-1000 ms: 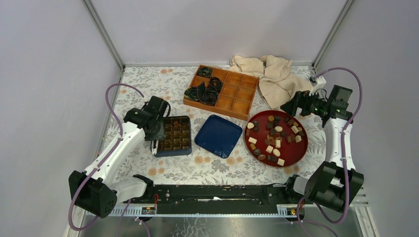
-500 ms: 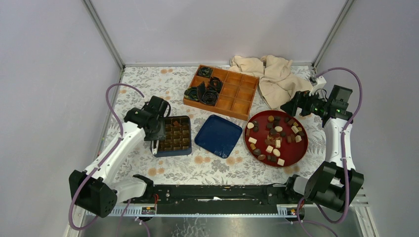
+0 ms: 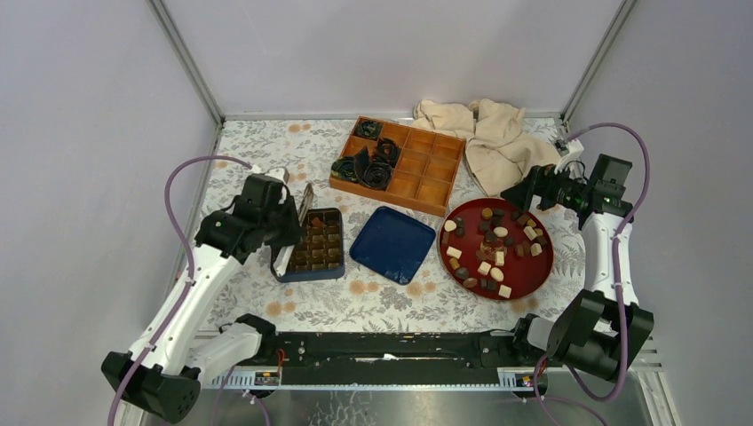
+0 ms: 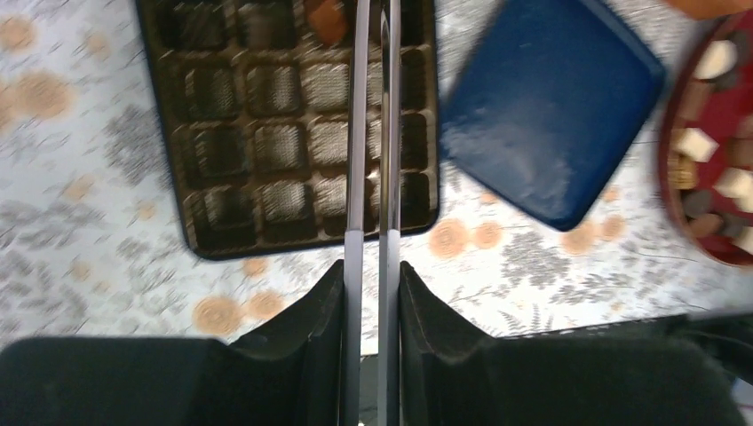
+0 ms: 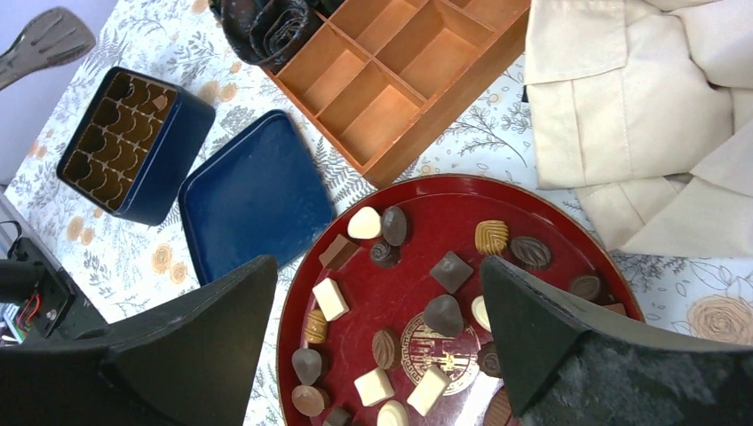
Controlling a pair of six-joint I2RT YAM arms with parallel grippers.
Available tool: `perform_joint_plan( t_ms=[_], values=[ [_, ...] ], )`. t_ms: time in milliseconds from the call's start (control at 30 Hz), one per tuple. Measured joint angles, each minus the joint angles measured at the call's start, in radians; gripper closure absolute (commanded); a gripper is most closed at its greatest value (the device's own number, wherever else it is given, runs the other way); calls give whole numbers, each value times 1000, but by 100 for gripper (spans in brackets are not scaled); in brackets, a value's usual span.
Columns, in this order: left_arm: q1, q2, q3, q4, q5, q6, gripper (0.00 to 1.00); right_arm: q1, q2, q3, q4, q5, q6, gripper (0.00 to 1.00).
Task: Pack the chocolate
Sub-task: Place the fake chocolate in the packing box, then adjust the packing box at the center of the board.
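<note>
Chocolate (image 3: 493, 248) of dark, mid-brown and cream pieces lies scattered on the red plate (image 3: 550, 257). One brown piece (image 4: 324, 18) sits in a far cell of the blue compartment box (image 3: 311, 273). My left gripper (image 3: 297, 226) hovers over that box, shut on grey tongs (image 4: 355, 133). The tongs' arms stand a narrow gap apart and their tips run off the top of the left wrist view. My right gripper (image 5: 377, 266) is open above the plate's far right side, with nothing between its fingers.
A blue lid (image 3: 392, 244) lies between the box and the plate. At the back stands a wooden divided tray (image 3: 431, 173) with black paper cups (image 3: 368, 164). A beige cloth (image 3: 484, 138) is bunched at the back right.
My left arm has lifted, tilting the tongs so that they slant over the box's left side. The tongs' arms have narrowed. The right arm has hardly moved.
</note>
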Motion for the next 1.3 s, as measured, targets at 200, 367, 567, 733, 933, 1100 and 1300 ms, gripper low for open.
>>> perform_joint_plan(
  t_ms=[200, 367, 567, 733, 933, 1100, 1300],
  values=[
    [0, -42, -43, 190, 185, 8, 93, 0, 0, -34, 11, -63, -16, 8],
    [0, -48, -101, 354, 348, -14, 93, 0, -8, -39, 14, -78, -33, 7],
    [-48, -56, -161, 502, 459, -60, 92, 0, -47, -50, 15, -76, -41, 7],
    [-174, -48, -173, 602, 460, -96, 92, 0, -74, -65, 24, -67, -42, 8],
    [-349, -39, -196, 694, 393, -121, 92, 0, -81, -78, 32, -70, -41, 8],
    [-430, -61, -253, 738, 335, -147, 92, 0, -106, -88, 42, -72, -41, 8],
    [-502, -68, -270, 779, 287, -163, 92, 0, -133, -95, 64, -90, -37, 8]
  ],
)
